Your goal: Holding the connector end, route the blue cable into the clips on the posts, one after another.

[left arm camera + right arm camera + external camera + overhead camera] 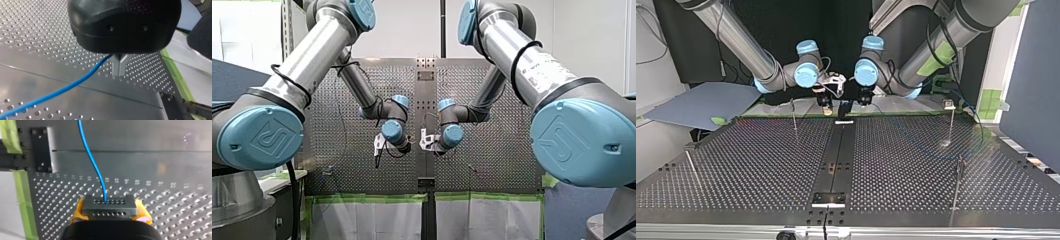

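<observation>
Connector (109,207), a grey holed block, sits in my right gripper (110,213).

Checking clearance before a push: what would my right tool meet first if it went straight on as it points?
Probably the perforated table, connector first; only the blue cable lies ahead, though depth is unclear.

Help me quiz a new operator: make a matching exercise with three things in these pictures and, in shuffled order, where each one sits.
Things:
1 thin blue cable
2 grey rectangular connector block with rows of holes
3 green tape strip

Places:
A along the perforated metal table's edge
B between my right gripper's yellow pads
C coming out of the connector block

Pairs: 1-C, 2-B, 3-A.
</observation>
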Motion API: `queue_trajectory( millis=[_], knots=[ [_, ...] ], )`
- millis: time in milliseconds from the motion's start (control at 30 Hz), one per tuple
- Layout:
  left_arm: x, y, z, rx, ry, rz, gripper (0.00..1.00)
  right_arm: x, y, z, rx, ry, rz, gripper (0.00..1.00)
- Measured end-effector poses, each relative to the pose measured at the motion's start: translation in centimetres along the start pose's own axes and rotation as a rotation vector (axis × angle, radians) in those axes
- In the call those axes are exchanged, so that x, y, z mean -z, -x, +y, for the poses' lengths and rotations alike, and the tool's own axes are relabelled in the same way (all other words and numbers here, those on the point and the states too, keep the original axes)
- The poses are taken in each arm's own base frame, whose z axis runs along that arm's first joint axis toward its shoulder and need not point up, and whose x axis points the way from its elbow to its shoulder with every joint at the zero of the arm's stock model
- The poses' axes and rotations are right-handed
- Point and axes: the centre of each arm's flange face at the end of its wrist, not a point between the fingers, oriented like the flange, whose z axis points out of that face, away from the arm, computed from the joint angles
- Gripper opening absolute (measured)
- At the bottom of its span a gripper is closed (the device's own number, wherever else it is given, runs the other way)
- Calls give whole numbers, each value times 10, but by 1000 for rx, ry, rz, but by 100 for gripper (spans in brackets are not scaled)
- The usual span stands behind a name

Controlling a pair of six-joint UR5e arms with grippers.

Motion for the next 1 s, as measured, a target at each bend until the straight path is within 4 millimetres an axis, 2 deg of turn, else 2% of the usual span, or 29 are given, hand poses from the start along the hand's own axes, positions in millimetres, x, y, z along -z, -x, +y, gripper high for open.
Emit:
queue_trajectory(
  millis=[300, 567, 800, 1000],
  knots=[
    [3, -9, -12, 25, -25, -3, 0, 9, 31, 19, -12, 23, -1, 0],
    [0, -45, -28, 16, -63, 26, 0, 15, 44, 29, -15, 35, -5, 0],
    [1, -79, -46, 25, -91, 27, 0, 24, 63, 40, -19, 49, -4, 0],
    [11, -92, -69, 40, -99, -15, 0, 32, 78, 50, -24, 61, -3, 0]
  ],
)
